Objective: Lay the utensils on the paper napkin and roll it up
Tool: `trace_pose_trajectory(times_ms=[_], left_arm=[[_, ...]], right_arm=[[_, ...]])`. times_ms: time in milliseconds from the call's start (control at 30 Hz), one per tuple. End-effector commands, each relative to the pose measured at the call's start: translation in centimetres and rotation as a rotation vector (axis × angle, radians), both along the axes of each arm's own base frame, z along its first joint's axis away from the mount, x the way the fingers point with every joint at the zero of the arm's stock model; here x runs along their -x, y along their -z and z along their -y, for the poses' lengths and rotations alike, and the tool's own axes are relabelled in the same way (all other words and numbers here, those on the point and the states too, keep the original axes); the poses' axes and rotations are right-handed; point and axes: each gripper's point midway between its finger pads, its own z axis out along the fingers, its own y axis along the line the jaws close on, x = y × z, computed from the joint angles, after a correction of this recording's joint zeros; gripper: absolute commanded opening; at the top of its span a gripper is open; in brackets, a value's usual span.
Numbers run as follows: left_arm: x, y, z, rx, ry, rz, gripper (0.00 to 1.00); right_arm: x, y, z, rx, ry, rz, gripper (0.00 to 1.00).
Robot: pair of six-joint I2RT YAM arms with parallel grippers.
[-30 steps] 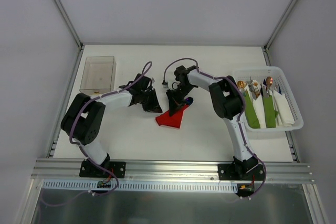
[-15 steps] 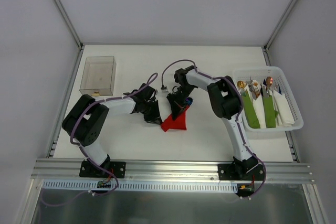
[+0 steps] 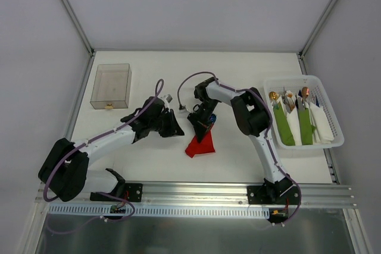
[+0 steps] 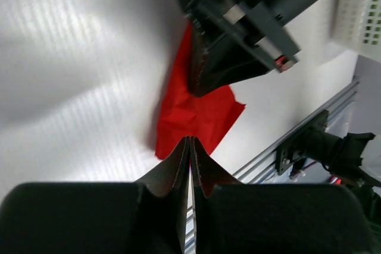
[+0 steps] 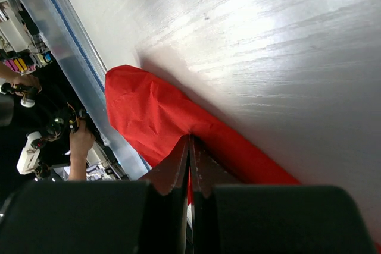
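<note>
At mid-counter [image 3: 156, 68] | red napkin [image 3: 200, 144] lies bunched, partly rolled | right jaws closed, tips down on its middle | left jaws closed, empty, at its left edge

Clear plastic box [image 3: 111, 85] at the table's [image 3: 238, 159] far left. White basket [image 3: 335, 142] at right holds green napkin bundles [image 3: 284, 126], white napkins [image 3: 321, 124], copper-headed utensils [image 3: 305, 92].

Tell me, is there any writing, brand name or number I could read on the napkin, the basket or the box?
None: no words, labels or numbers can be read in any view.
The red napkin, the white basket and the clear box all look plain.
</note>
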Motion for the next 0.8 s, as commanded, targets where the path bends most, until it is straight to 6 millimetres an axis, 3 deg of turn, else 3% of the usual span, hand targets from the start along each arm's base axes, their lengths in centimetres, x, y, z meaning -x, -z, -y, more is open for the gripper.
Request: trace_pose_trajectory(times_ms=[0, 433, 767], left_arm=[[-0.2, -0.7, 1.8, 0.103, 0.028, 0.008, 0.03], [1.3, 3.5, 4.8, 0.237, 0.055, -0.152, 0.02], [1.9, 4.0, 6.4, 0.382, 0.079, -0.191, 0.02]], right_arm=[[0.1, 0.7, 0.6, 0.023, -0.081, 0.031, 0.03], [-0.2, 1.2, 0.2, 0.039, -0.056, 0.011, 0.03], [-0.3, 1.7, 0.2, 0.048, -0.055, 0.010, 0.03]])
